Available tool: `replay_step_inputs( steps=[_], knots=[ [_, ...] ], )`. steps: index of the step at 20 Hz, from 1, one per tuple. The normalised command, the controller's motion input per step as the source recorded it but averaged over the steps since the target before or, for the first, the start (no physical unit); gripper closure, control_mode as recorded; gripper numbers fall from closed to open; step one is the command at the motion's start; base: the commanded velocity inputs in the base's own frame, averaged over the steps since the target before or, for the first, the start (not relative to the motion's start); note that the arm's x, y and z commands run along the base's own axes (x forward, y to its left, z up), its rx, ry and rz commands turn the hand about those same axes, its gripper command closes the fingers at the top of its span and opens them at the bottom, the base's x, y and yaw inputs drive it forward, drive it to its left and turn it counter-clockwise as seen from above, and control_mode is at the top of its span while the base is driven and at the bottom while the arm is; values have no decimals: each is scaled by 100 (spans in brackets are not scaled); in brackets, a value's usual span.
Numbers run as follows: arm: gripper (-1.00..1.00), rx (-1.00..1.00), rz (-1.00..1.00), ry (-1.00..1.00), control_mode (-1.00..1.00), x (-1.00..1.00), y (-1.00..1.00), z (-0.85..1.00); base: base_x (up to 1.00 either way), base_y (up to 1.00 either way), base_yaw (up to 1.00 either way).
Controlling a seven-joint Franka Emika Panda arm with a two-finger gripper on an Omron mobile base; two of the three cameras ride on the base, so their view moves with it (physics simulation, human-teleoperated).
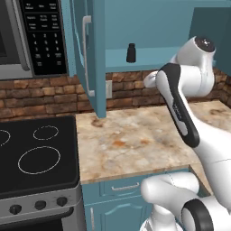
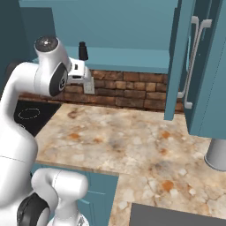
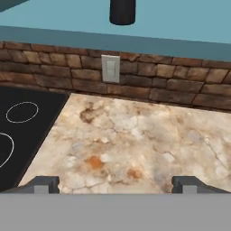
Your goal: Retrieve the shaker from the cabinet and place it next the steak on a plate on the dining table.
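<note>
The shaker, a small black bottle, stands upright on the flat teal shelf of the open cabinet. In the hand view only its base shows, the shaker sitting at the top edge on the cabinet shelf. My gripper is open, with its fingertips far apart and nothing between them. It hangs over the counter, below the shelf and short of the shaker. In the right base view my hand sits just under the bottle. The steak, the plate and the dining table are out of view.
A marbled counter lies under the cabinet, backed by a brick wall with an outlet. A black cooktop and a microwave are to the left. Cabinet doors stand open. A grey cylinder stands at the right.
</note>
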Motion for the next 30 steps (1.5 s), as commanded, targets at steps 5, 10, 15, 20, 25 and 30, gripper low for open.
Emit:
replay_step_inputs(
  steps=[5,10,15,20,25,30],
  knots=[
    [-100,0,4,-21,-100,0,0,27,0,0,0],
    [-100,0,2,-8,-100,0,0,26,0,0,0],
    [-100,0,0,-1,-100,0,9,27,0,0,0],
    [-100,0,0,0,-100,9,12,29,0,0,0],
    [-100,0,0,0,-100,24,7,16,0,0,0],
    [-100,0,0,-1,-100,38,1,0,0,0,0]
  ],
)
